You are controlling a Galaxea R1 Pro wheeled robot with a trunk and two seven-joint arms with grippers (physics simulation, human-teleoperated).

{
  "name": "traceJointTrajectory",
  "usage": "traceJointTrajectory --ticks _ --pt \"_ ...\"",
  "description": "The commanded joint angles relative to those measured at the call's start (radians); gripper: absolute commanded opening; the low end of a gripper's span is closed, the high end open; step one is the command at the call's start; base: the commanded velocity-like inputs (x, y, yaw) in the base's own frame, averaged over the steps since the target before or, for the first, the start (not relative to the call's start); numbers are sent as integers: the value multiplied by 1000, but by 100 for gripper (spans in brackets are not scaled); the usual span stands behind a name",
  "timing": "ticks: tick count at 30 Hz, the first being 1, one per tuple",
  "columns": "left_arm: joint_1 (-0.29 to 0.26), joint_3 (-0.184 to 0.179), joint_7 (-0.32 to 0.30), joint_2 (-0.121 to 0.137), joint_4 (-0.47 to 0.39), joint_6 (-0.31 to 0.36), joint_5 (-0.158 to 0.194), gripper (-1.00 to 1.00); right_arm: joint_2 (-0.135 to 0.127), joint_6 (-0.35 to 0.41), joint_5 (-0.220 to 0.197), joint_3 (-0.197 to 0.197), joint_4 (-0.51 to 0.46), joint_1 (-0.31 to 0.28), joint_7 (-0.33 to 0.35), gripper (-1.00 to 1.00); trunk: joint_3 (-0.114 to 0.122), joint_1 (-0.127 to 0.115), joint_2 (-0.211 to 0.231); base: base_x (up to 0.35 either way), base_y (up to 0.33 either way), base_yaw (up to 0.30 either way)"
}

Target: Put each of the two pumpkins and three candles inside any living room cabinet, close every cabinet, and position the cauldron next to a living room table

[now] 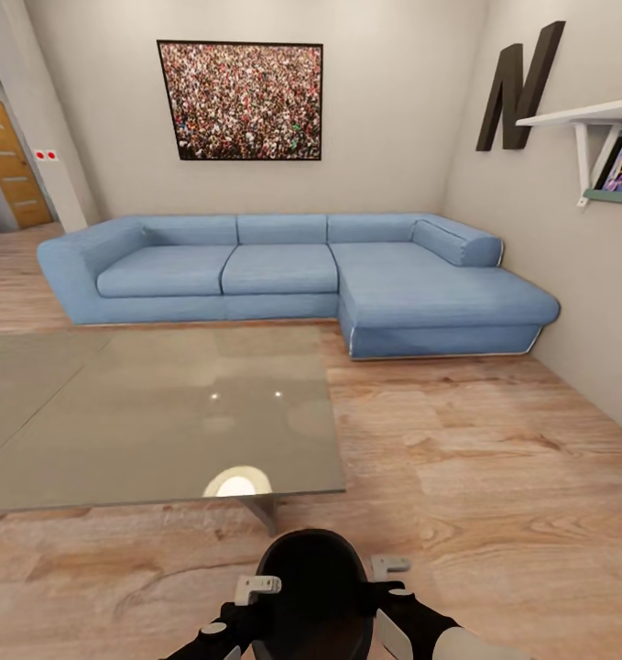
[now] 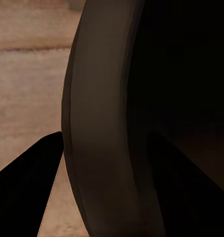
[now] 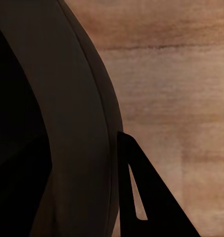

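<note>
Head view, living room. Black cauldron (image 1: 312, 587) at bottom centre, mouth up, held between both arms above the wood floor (image 1: 494, 477), just short of the near edge of the grey glossy table (image 1: 146, 412). Left gripper (image 1: 256, 587) at the pot's left rim, right gripper (image 1: 388, 568) at its right rim; pale finger tips flanking the mouth, dark wrists angled inward from below. Both forearms low and close together, converging on the pot.

Left wrist view: cauldron wall (image 2: 102, 123) curving between two dark fingers (image 2: 27, 187), one outside the wall and one inside the dark mouth; clamped on the rim. Floor planks behind.

Right wrist view: cauldron wall (image 3: 77, 123) likewise close up, one finger (image 3: 146, 197) pressed against its outer face; other finger lost in the dark interior; apparently gripping the rim.

Beyond the table: blue corner sofa (image 1: 283, 275) against the back wall, framed crowd picture (image 1: 240, 101) above it, large dark letter N (image 1: 519, 87) and white shelf (image 1: 585, 115) on the right wall.
</note>
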Motion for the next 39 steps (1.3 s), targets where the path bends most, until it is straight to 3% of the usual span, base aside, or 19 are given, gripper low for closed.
traceJointTrajectory --ticks 1,34,39 --pt "0 4 7 4 1 -3 11 -100 -3 4 6 -24 -5 -1 -4 -100 -1 0 0 108 10 0" --pt "0 5 7 5 1 -3 11 -100 -4 4 5 -24 -5 -1 -4 -100 -1 0 0 41 6 0" --pt "0 4 8 5 1 -3 11 -100 -4 4 5 -24 -5 -1 -4 -100 -16 19 -35 0 0 0"
